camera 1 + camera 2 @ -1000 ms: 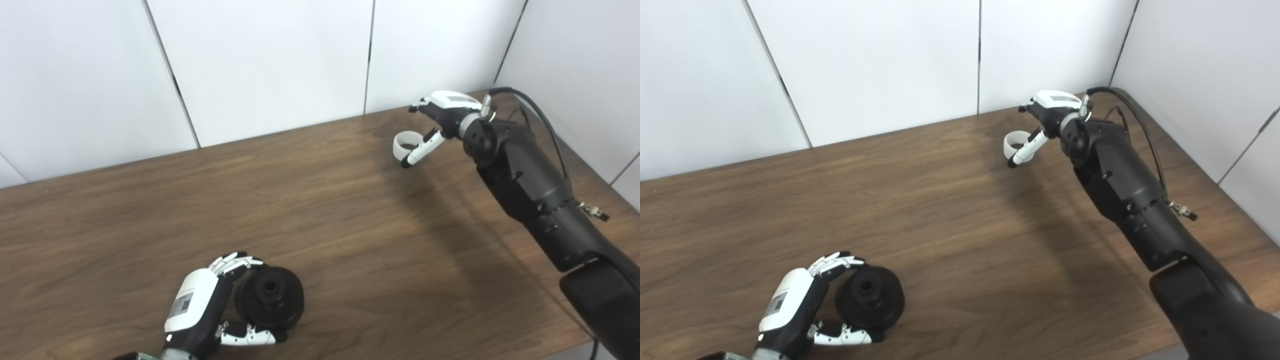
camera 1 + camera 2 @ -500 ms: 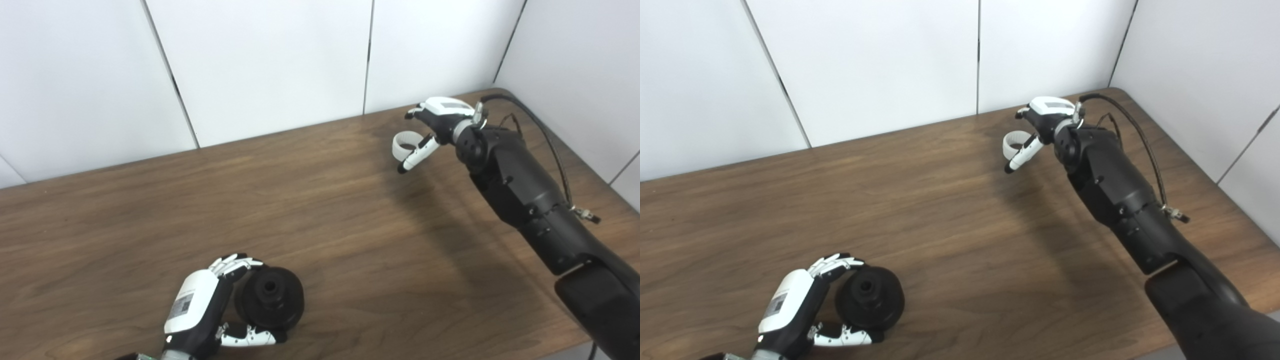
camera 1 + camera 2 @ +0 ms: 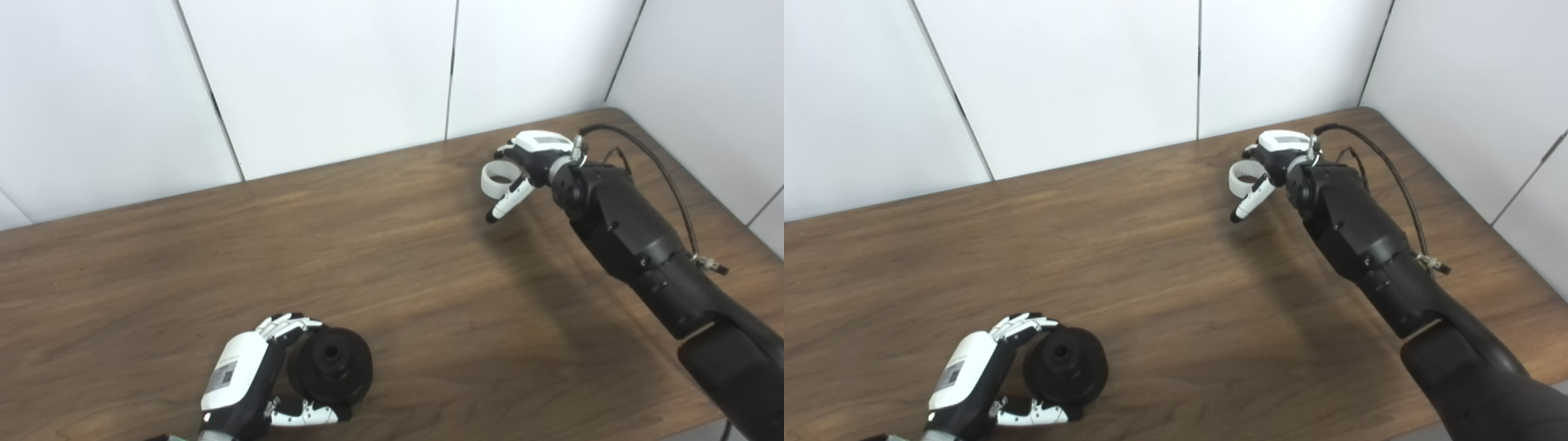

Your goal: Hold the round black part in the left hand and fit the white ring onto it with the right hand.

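— Since a second ago the right robot hand point(image 3: 531, 160) has drawn back from the far corner, the white ring point(image 3: 495, 178) staying where it was.

— Holding it, is it?

— No, fingers still open round the ring, one finger point(image 3: 506, 203) pointing down over the table point(image 3: 392, 257).

— And the other?

— Left robot hand point(image 3: 248, 378) hasn't budged, down by the near edge, wrapped round the round black part point(image 3: 331, 366), which rests on the wood, well apart from the ring.
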You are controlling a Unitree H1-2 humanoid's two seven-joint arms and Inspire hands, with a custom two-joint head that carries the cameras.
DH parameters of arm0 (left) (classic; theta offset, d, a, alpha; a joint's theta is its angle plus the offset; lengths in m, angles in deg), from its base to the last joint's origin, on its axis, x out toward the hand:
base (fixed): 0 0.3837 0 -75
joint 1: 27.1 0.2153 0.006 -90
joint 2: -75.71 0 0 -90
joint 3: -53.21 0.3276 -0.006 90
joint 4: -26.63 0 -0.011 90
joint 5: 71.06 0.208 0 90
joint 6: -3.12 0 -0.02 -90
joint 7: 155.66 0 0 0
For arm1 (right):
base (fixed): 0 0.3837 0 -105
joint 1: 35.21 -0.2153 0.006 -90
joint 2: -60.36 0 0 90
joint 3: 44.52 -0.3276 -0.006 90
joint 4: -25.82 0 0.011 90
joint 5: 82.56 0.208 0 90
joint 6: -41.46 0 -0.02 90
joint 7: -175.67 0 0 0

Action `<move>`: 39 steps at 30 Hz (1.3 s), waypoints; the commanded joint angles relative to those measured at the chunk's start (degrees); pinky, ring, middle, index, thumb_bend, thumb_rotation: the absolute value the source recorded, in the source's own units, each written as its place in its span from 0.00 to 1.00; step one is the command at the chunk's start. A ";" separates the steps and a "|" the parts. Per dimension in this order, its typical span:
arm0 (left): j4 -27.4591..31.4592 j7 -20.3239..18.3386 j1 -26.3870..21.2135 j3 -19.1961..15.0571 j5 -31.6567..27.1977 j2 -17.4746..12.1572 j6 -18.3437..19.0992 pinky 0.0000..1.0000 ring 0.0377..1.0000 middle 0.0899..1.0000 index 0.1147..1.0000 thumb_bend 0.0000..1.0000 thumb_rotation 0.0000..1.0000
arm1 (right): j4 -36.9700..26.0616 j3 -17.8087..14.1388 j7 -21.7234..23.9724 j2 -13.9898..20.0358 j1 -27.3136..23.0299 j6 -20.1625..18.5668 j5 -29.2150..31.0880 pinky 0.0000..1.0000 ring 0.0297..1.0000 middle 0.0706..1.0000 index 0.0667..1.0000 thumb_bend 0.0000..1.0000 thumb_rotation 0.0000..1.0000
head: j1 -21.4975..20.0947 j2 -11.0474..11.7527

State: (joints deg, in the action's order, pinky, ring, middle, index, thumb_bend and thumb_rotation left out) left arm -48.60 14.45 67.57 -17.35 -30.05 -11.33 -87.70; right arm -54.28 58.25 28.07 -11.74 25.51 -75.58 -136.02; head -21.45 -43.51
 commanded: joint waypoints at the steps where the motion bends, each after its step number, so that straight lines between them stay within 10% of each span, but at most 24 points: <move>1: 1.01 -0.52 -0.17 0.17 0.35 -0.40 0.13 0.93 0.89 0.78 0.42 0.52 0.05 | -0.65 -0.11 -2.14 1.75 -3.38 0.34 -0.56 1.00 1.00 1.00 0.89 0.98 0.43 | -0.03 -0.07; 39: 1.54 -0.71 -0.25 0.17 0.48 -0.15 0.64 0.89 0.88 0.78 0.42 0.52 0.05 | 0.59 2.07 -2.67 3.47 -3.36 1.40 0.23 1.00 1.00 0.93 0.70 0.85 0.44 | 1.35 -0.81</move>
State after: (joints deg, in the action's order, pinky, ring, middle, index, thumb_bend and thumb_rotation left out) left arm -48.31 14.59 67.54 -17.44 -30.00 -11.26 -87.55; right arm -53.19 60.70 27.19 -9.90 25.37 -74.83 -135.61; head -20.04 -44.30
